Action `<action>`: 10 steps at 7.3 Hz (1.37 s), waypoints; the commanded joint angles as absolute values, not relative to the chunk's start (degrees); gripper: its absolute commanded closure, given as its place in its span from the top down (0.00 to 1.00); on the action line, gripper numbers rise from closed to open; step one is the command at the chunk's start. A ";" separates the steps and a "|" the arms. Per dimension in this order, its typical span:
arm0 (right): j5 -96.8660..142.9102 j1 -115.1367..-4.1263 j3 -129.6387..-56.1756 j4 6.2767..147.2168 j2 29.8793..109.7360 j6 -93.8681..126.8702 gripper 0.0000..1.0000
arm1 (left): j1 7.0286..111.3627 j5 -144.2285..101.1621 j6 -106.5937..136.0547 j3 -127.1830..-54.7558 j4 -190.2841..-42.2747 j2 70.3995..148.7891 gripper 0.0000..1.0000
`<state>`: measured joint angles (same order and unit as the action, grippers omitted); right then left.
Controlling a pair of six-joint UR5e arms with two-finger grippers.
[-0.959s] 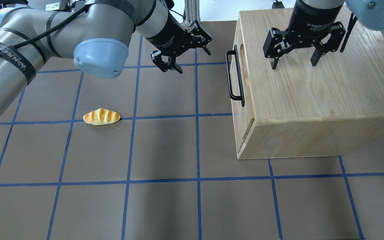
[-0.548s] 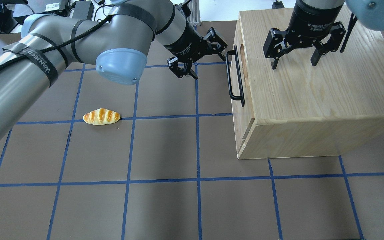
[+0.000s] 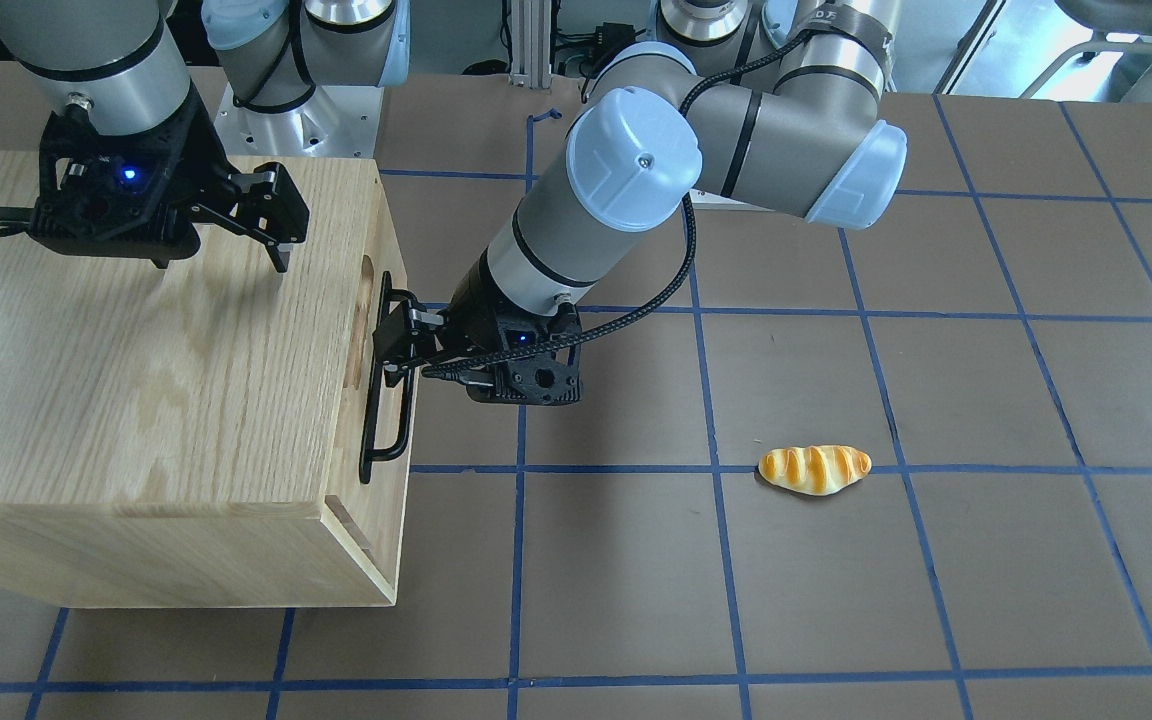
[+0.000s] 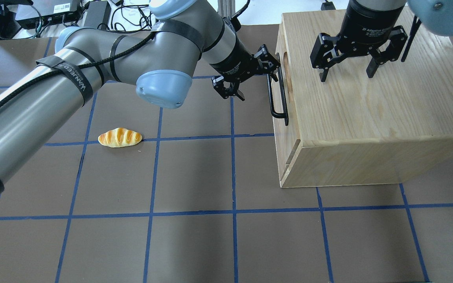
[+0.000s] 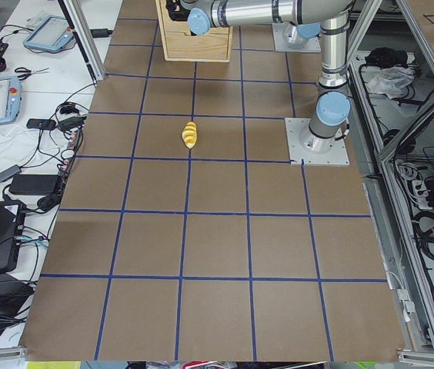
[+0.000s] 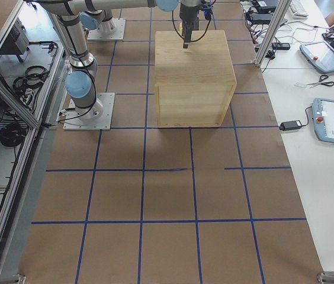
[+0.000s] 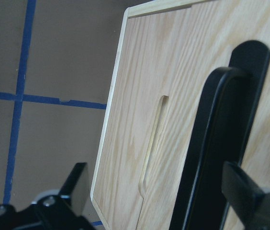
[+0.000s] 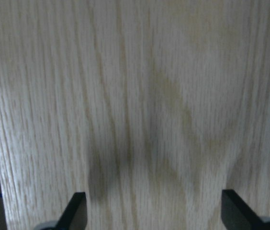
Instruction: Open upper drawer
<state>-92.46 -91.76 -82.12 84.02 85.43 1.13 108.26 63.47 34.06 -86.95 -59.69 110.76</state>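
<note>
— Where is the upper drawer [image 7: 135, 72] sitting?
— Shut, flush in the oak cabinet [image 4: 368, 118] on the desk [image 4: 195, 177]. My left pincer [image 4: 258, 78] is gaping wide, empty, straddling its black bar handle [image 7: 211, 153] off-centre.
— What are you risking?
— A glancing grip. My right pincer [image 4: 346, 75], open and empty, is only hovering, so pulling may drag the cabinet.

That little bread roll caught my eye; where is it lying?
In the overhead view the bread roll lies left of centre on a blue tape line, well apart from the wooden cabinet.
</note>
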 commanded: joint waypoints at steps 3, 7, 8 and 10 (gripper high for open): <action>-92.46 -91.76 -82.09 84.02 85.43 1.14 1.00 | 108.37 64.42 31.73 -87.10 -59.76 111.53 1.00; -92.46 -91.76 -82.09 84.02 85.43 1.14 1.00 | 108.37 69.34 26.11 -87.10 -61.25 110.75 1.00; -92.46 -91.67 -82.09 84.02 85.43 1.14 1.00 | 108.37 70.91 25.06 -87.01 -61.52 111.00 1.00; -92.46 -91.76 -82.09 84.02 85.43 1.06 1.00 | 107.41 72.16 20.95 -86.84 -64.49 109.17 1.00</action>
<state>-92.46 -91.74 -82.09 84.02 85.43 1.12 108.00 71.45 23.75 -87.17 -62.32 110.19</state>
